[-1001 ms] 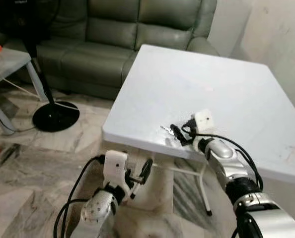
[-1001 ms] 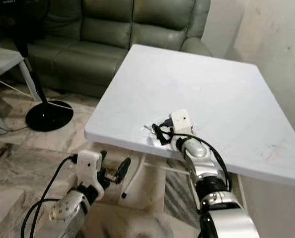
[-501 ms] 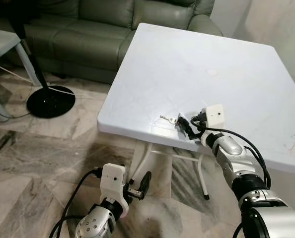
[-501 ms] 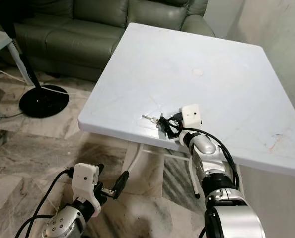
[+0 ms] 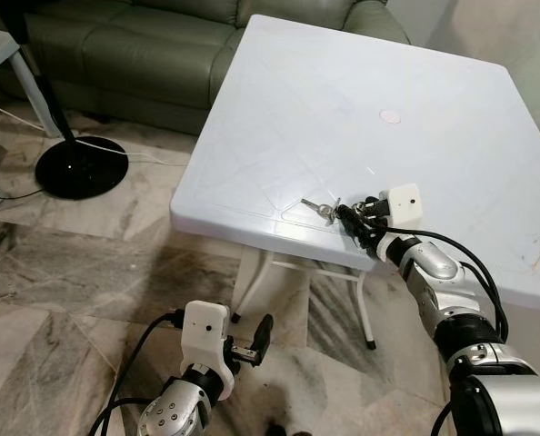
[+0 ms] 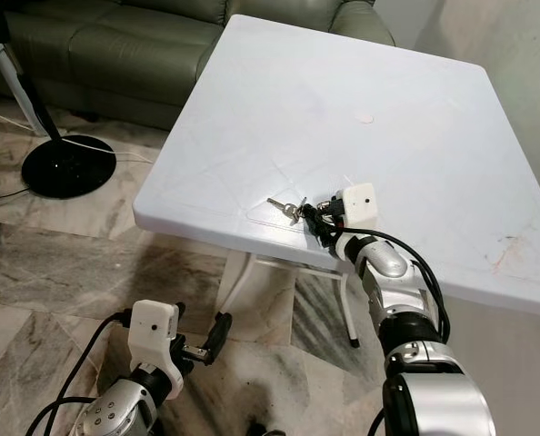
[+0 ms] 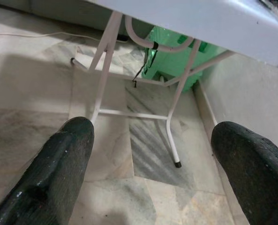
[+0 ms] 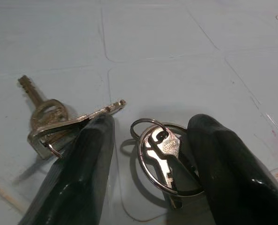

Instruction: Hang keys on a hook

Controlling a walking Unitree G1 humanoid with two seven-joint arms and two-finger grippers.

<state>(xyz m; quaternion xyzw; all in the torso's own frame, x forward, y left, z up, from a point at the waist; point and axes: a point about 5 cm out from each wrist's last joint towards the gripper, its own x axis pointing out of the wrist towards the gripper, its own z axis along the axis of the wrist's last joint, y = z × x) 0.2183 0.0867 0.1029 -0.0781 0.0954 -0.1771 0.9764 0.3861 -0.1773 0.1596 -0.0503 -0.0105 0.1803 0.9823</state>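
While the left gripper [image 5: 256, 341] hangs idle and spread open high over the marble floor [image 5: 61, 272] in front of the table, the right gripper [image 6: 317, 221] rests on the white table [image 6: 343, 100] near its front edge. Its two fingers [image 8: 83, 168] stand parted, gripping nothing, with the large key ring [image 8: 164, 157] and one silver key lying flat between them. The remaining keys [image 8: 50, 124] lie just outside one finger, touching it

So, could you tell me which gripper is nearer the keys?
Right gripper: its open fingers straddle the keys on the table. Left gripper hangs in front of the table, high over the floor.
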